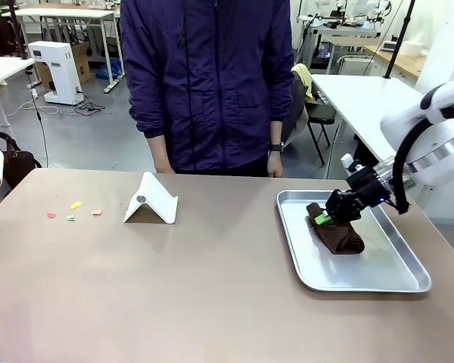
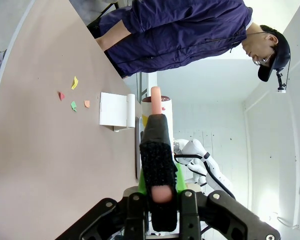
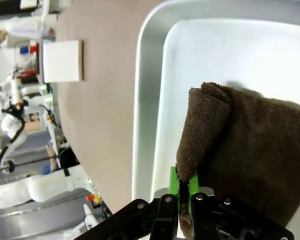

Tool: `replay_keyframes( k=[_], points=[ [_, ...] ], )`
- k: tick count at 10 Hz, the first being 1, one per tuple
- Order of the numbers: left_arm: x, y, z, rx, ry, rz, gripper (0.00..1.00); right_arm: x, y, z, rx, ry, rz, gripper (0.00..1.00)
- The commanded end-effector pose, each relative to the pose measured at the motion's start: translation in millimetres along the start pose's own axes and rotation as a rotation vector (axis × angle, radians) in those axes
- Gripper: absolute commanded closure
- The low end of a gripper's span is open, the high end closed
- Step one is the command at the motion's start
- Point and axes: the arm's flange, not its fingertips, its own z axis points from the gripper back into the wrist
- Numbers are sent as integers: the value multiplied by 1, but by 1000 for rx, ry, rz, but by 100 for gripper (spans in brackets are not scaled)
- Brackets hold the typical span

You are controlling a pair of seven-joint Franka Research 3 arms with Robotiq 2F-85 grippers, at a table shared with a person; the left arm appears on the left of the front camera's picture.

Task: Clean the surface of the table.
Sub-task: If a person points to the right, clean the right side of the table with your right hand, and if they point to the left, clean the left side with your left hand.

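My right claw (image 1: 323,218) clamps cloth (image 1: 340,236) edge in tray (image 1: 363,288) | left claw (image 2: 160,182) clamps black tool (image 2: 157,150) | risk: thin pinch may slip

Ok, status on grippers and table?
Right gripper shut on brown cloth in tray. Left gripper shut on black tool. Table: coloured scraps uncleared. White stand beside them.

Wide, level table (image 1: 212,295) with a matte taupe-brown top spreads beneath the right gripper (image 1: 323,218) and far to its left, with small coloured scraps (image 1: 74,210) there.

The right end effector (image 1: 327,218) pinches a brown cloth (image 1: 343,236) lying in the metal tray (image 1: 367,274) on the table (image 1: 212,287).
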Motion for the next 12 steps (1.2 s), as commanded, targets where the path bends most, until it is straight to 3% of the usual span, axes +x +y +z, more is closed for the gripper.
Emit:
replay_keyframes(
  k=[1, 5, 7, 12],
  points=[
    [-2, -2, 2, -13, 7, -17, 100, 3, 13, -13, -9, 54, 74, 93],
    [-2, -2, 2, -13, 7, -17, 100, -5, 21, -28, -101, 148, 124, 93],
    [-2, -2, 2, -13, 7, -17, 100, -1, 12, -21, -160, 69, 78, 93],
    [-2, -2, 2, -13, 7, -17, 100, 1, -27, 25, -122, -103, -93, 93]
  ],
)
